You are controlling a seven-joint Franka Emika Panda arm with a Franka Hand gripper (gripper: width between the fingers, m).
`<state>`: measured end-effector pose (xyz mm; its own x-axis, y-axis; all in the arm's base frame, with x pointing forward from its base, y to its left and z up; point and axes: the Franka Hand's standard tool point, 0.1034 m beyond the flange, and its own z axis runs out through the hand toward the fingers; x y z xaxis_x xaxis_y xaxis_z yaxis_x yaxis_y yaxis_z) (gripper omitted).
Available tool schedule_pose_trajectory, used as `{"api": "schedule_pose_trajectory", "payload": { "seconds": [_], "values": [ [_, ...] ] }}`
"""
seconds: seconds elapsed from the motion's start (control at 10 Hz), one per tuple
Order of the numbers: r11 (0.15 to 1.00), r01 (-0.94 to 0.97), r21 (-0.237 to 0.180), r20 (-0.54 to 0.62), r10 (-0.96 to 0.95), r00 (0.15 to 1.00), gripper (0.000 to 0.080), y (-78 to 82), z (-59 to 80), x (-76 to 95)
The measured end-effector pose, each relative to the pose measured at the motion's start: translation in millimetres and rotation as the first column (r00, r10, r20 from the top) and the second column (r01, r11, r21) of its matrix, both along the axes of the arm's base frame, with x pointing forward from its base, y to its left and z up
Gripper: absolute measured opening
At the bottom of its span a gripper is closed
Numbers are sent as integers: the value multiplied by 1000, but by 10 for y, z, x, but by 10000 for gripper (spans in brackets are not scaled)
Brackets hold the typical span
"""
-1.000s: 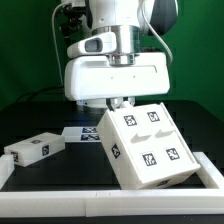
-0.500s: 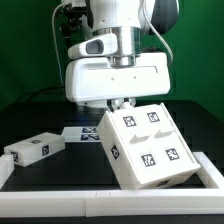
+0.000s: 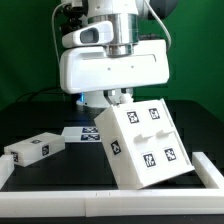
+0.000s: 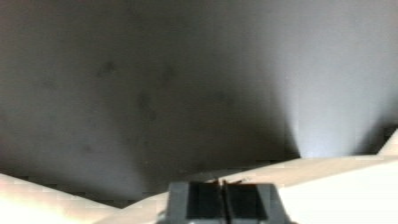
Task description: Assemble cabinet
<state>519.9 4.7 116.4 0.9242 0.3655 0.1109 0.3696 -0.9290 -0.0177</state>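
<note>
The arm (image 3: 112, 18) is glossy white, with a brushed grey metal collar (image 3: 120, 44) at upper centre of the exterior view, a wide, rounded white housing (image 3: 112, 70) beneath it, a white cable at upper left, and dark grey fingers (image 4: 192, 205).

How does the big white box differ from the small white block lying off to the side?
The big box is far larger than the small block. The box stands tilted, while the block lies flat. The box shows several tags across its faces; the block shows fewer. Both are white with black-and-white square tags.
</note>
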Motion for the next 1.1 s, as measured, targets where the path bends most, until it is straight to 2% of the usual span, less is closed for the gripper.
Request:
{"api": "schedule_pose_trajectory", "payload": {
  "seconds": [0.3, 0.6, 0.8, 0.9, 1.0, 1.1],
  "values": [
    [1000, 20, 10, -49, -20, 999, 2, 71, 77, 65],
    [1000, 26, 14, -81, -25, 996, 2, 207, 68, 64],
    [999, 34, 12, -56, -33, 998, 2, 356, -50, -59],
    [1000, 20, 9, -53, -20, 998, 2, 418, -146, -209],
    [1000, 14, 8, -62, -14, 998, 2, 443, -124, -232],
    [1000, 12, 10, -68, -11, 998, 2, 466, -66, -185]
  ]
}}
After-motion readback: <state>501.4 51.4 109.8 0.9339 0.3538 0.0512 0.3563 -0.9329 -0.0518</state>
